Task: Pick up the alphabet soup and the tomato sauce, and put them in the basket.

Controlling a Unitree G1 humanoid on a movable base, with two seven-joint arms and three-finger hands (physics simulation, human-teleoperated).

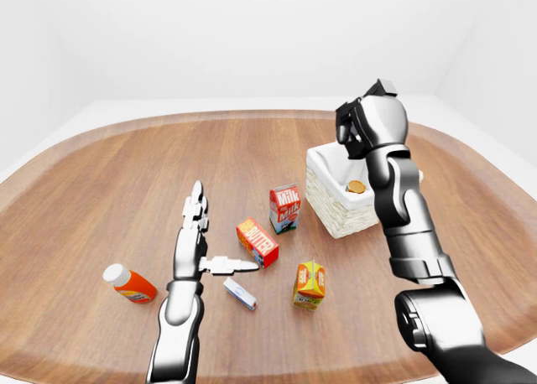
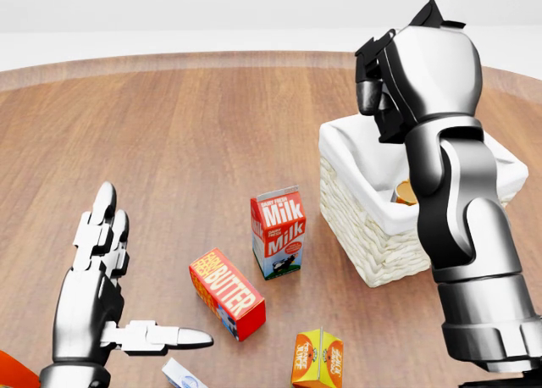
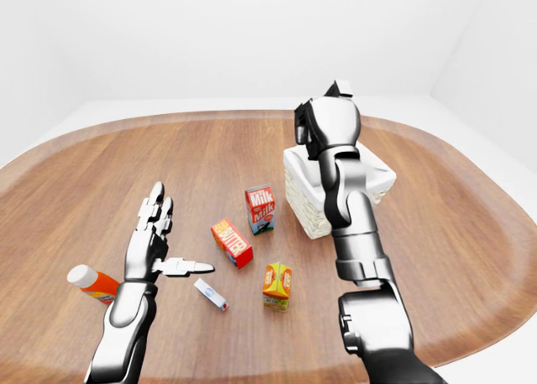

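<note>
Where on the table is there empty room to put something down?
The wide bare wood left of the milk carton and beyond the left hand is free. It's crowded around the butter box, juice carton and basket.

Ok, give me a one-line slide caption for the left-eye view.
Right hand raised above the white basket, a can inside; left hand open near the butter box.

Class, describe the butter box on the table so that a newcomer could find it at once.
Start at the white woven basket on the wooden table. Left of it stands the milk carton, and just below-left of that lies the butter box. It alone is a flat red box with an orange label.
</note>
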